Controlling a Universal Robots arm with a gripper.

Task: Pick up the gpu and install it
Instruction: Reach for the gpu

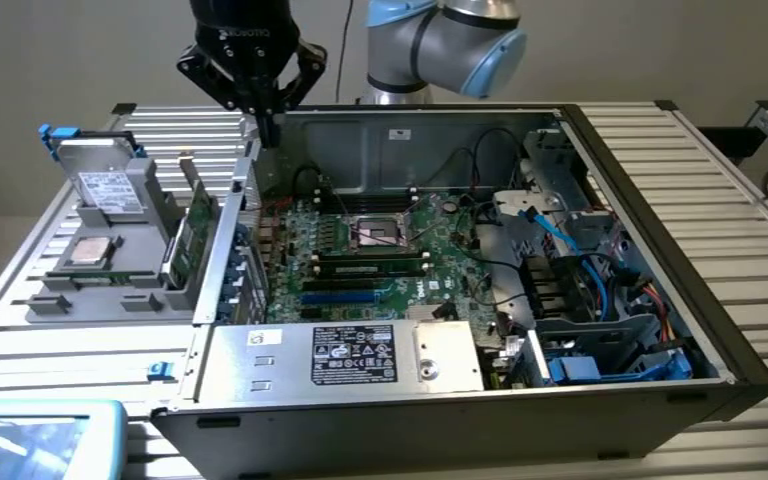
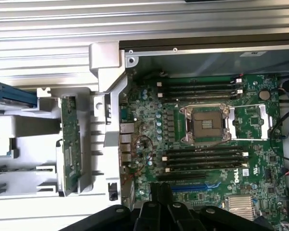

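Note:
The gpu [image 1: 199,232] is a thin green card standing on edge in a grey holder [image 1: 97,300], just outside the open computer case on the exterior view's left. The wrist view sees the gpu [image 2: 70,144] edge-on, in its slot of the holder [image 2: 19,183]. My gripper [image 1: 271,132] hangs above the case's rear left corner, a little higher than the card and toward the exterior view's right of it. Its black fingers [image 2: 161,195] are pressed together with nothing between them. Below lies the large green motherboard [image 1: 371,250], with blue and black expansion slots [image 2: 183,179].
The holder also carries a hard drive [image 1: 104,185] and a processor [image 1: 87,250]. The case's metal wall [image 1: 240,215] stands between the gpu and the motherboard. A power supply [image 1: 344,355] sits at the case front, with drive bays and cables [image 1: 598,300] on the exterior view's right.

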